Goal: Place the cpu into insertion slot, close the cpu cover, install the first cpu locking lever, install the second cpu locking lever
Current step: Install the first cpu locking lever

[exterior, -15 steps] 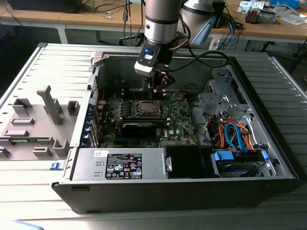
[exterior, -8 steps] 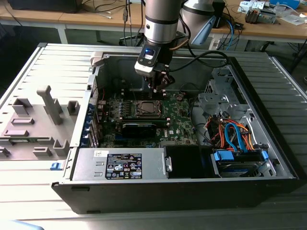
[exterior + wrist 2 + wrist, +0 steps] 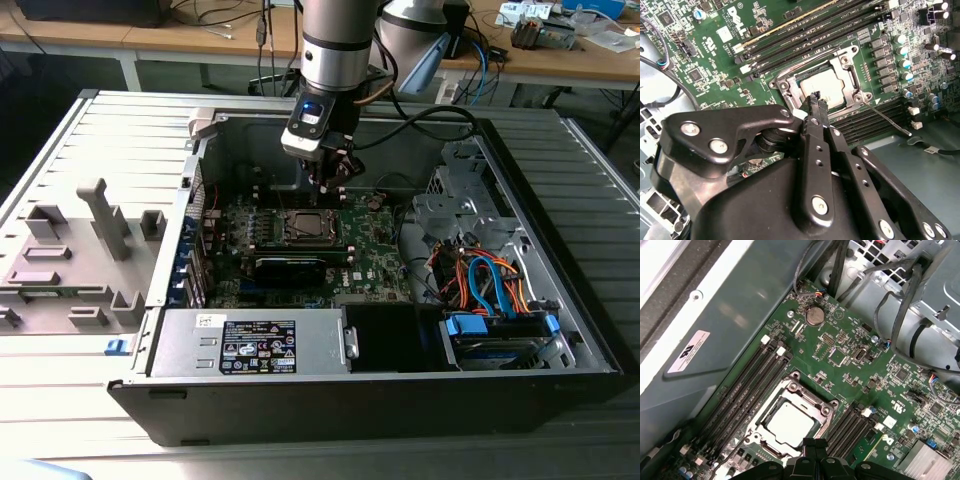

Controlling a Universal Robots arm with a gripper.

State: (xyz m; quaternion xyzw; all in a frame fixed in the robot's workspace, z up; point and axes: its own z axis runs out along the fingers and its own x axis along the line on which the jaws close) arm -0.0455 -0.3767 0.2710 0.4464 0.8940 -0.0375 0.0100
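Here, silver-grey cpu (image 3: 790, 424), silvery cpu cover (image 3: 810, 401) down

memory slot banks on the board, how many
2. One bank runs along one side of the socket, the other along the opposite side; the gripper may hide its end.

The cpu (image 3: 790, 423) lies in the insertion slot (image 3: 308, 228) just beneath the gripper (image 3: 816, 97), with the cpu cover (image 3: 813, 403) down around it. Memory slots (image 3: 747, 385) flank the slot.
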